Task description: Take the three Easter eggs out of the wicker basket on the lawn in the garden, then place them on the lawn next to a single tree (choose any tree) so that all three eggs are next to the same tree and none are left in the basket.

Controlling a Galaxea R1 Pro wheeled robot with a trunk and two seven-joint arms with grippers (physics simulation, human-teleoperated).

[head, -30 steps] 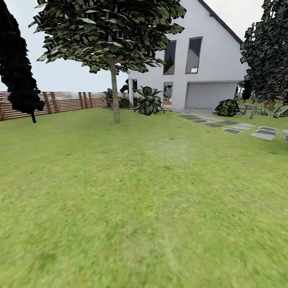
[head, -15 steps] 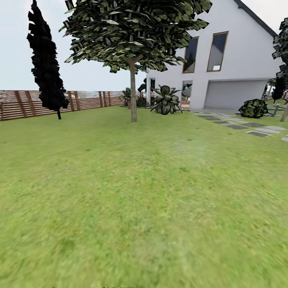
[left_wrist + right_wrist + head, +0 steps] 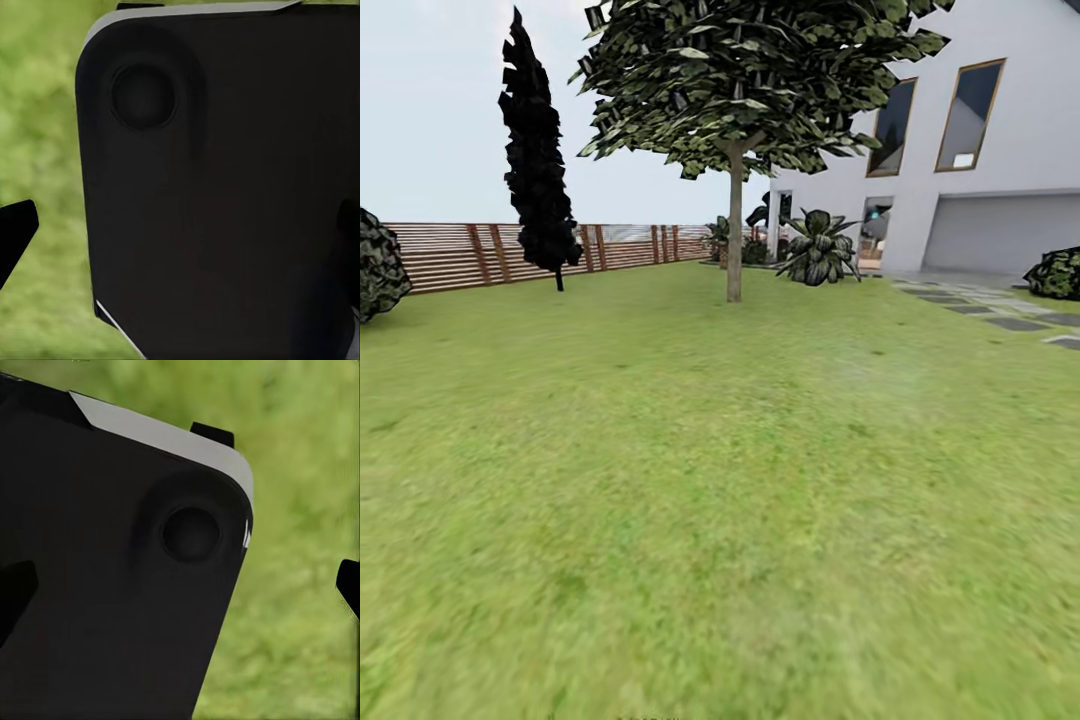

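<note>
A tall tree (image 3: 734, 235) with a straight grey-beige trunk and a broad crown of green leaves is seen standing on the wide, mottled green lawn (image 3: 690, 480), well ahead in the head view. No eggs and no wicker basket are to be found here, so the step in hand is judged to be travel or search across the garden (nothing is within reach). The next move calls for the basket to be located before anything can be grasped. Counted: one broad-crowned tree, one dark narrow conifer (image 3: 538, 170) beside the brown slatted fence (image 3: 460, 255), one white house (image 3: 970, 150). In both wrist views a black, rounded housing is seen behind the finger tips, which show at the left and right edges, so both grippers are spread wide open.
</note>
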